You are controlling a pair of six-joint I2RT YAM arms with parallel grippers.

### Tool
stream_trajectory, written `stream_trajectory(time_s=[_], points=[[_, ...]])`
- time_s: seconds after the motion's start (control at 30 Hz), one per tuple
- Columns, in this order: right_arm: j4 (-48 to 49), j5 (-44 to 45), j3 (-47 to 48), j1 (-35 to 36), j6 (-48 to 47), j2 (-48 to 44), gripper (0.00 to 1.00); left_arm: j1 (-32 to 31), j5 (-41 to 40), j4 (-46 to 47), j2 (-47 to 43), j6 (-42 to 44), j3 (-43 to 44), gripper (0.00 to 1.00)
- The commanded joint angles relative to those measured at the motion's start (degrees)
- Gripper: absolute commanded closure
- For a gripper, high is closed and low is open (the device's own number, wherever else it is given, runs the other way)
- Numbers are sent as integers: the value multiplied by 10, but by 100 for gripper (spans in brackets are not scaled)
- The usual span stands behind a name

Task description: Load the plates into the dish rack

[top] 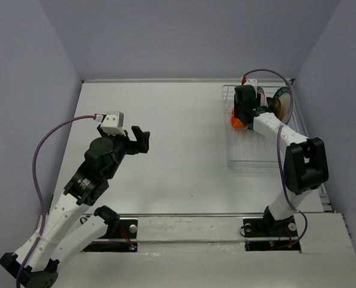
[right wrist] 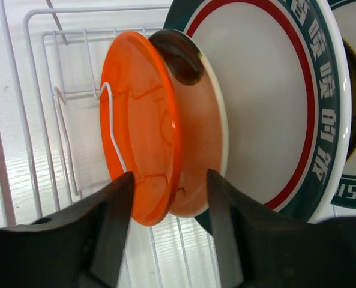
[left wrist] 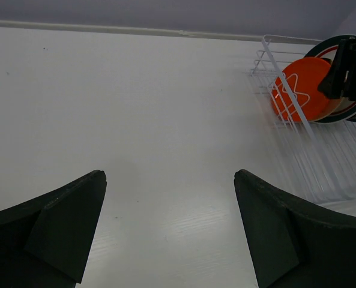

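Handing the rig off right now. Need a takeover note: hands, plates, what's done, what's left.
Left hand: open, empty, over the bare table, away from the rack.
Right hand: in the dish rack, fingers either side of the orange-red plate at its lower rim. It is opening, not gripping.
Plates: the orange-red plate is on edge, with a cream plate behind it, then a teal-banded plate and a second teal-banded plate. The amber plate is in the same row.
Done: no plate shows outside the rack.
Left: probably finish opening, back out and check the count, since the row is partly hidden.
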Motion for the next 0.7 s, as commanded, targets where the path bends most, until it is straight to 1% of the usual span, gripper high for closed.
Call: stream_trajectory(time_s=[0.0,0.03,0.07,0.13,0.17,0.27,0.3,0.37,0.4,0.5,0.53,0.57,0.6,0.67], points=[[9,10,10,-4,16,-33,36,5,-7,26,-4,10,-6,1],[8,11,16,-4,14,-43,30,6,-7,25,-3,10,-6,1],[3,11,20,-4,11,-48,28,6,-7,24,-3,10,-6,1],[-6,9,32,-4,10,-61,26,8,-7,26,-3,8,-6,1],[-9,4,33,-4,11,-81,25,8,-8,25,-3,8,-6,1],[-14,-37,32,-4,18,-134,22,10,-7,29,-3,8,-6,1],[-15,-70,28,-4,29,-153,20,10,-7,30,-5,8,-6,1],[-14,-103,19,-4,43,-195,9,11,-5,33,-8,7,-6,1],[-14,-138,10,-4,50,-238,2,10,1,39,-12,6,-6,1],[-15,-214,-14,-4,63,-306,0,11,5,42,-20,-7,2,1],[-17,-232,-19,-4,64,-350,0,11,8,43,-23,-10,6,1],[-24,-258,-24,-4,65,-373,0,11,12,44,-28,-13,18,1],[-30,-267,-33,-4,72,-418,0,10,15,46,-31,-20,23,1],[-38,-292,-43,-4,73,-469,0,11,13,47,-43,-25,36,1]])
